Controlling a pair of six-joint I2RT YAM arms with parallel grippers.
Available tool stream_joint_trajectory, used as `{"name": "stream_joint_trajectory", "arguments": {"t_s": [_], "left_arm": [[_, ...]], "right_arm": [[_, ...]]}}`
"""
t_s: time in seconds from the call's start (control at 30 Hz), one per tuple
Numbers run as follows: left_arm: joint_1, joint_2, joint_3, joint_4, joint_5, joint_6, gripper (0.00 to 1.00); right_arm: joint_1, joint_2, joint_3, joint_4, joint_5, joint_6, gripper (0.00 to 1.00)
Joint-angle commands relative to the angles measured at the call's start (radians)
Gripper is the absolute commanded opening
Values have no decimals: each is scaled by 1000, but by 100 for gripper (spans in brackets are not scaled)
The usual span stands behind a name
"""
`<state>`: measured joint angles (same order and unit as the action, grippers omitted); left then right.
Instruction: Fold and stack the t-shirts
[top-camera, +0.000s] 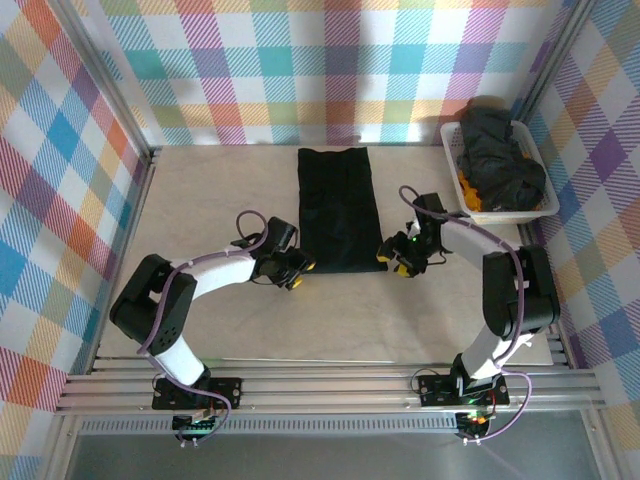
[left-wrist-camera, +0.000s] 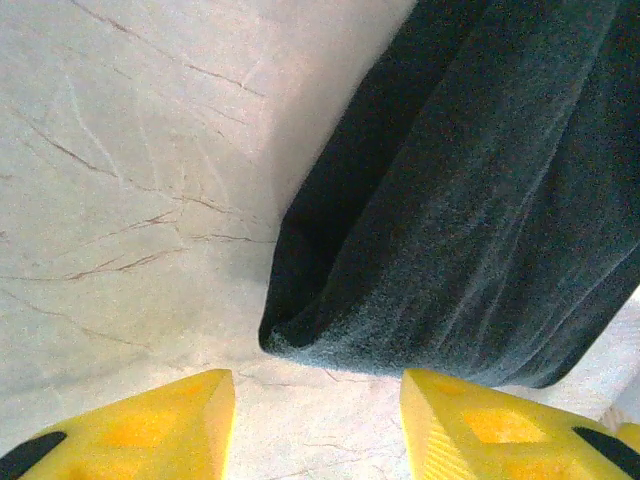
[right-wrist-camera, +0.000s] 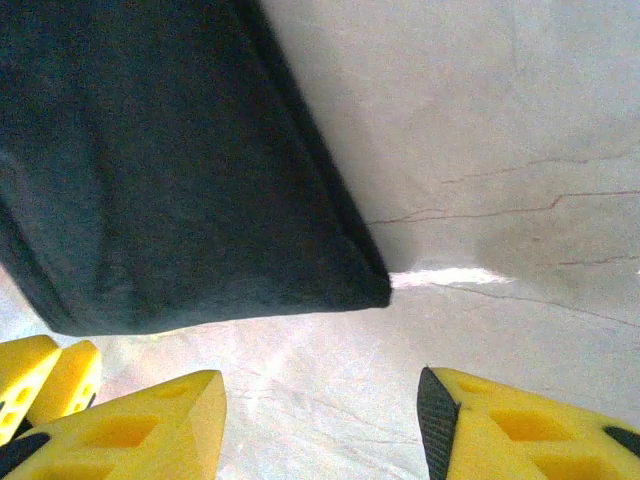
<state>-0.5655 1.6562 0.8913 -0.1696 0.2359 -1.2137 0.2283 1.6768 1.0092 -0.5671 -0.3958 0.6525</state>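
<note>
The folded t-shirt (top-camera: 337, 205) lies flat as a long black strip in the middle of the worktop (top-camera: 220, 190), its short end toward the arms. The left hand (top-camera: 293, 272) sits low just off the near left corner, fingers (left-wrist-camera: 150, 425) apart with bare worktop between them, gripping nothing. The right hand (top-camera: 400, 262) sits just off the near right corner, also parted and empty, the cloth's corner lying just ahead of its fingers (right-wrist-camera: 150, 430). More t-shirts (top-camera: 505, 160) are heaped in the basket (top-camera: 452, 150) at the far right.
</note>
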Motion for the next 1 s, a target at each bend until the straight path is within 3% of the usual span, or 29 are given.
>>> {"name": "stream_joint_trajectory", "arguments": {"t_s": [0.0,0.13,0.3,0.5,0.63,0.73,0.83,0.97], "left_arm": [[-5,32,-13,72,6,-67,47],[-1,69,7,79,-20,-52,46],[-1,131,37,115,-27,-45,33],[0,140,53,135,-38,-42,27],[0,141,78,127,-52,-25,20],[4,132,96,115,-64,-12,0],[11,99,110,78,-85,8,0],[38,52,187,13,-67,64,0]], "right_arm": [[-2,25,-16,90,-42,30,54],[-3,58,-12,100,-42,36,53],[-3,94,5,100,-37,46,51],[2,139,42,118,-63,55,44],[26,153,63,124,-66,83,34],[29,159,66,131,-51,100,16],[29,136,74,126,-29,104,0],[25,85,154,67,-15,93,0]]}}
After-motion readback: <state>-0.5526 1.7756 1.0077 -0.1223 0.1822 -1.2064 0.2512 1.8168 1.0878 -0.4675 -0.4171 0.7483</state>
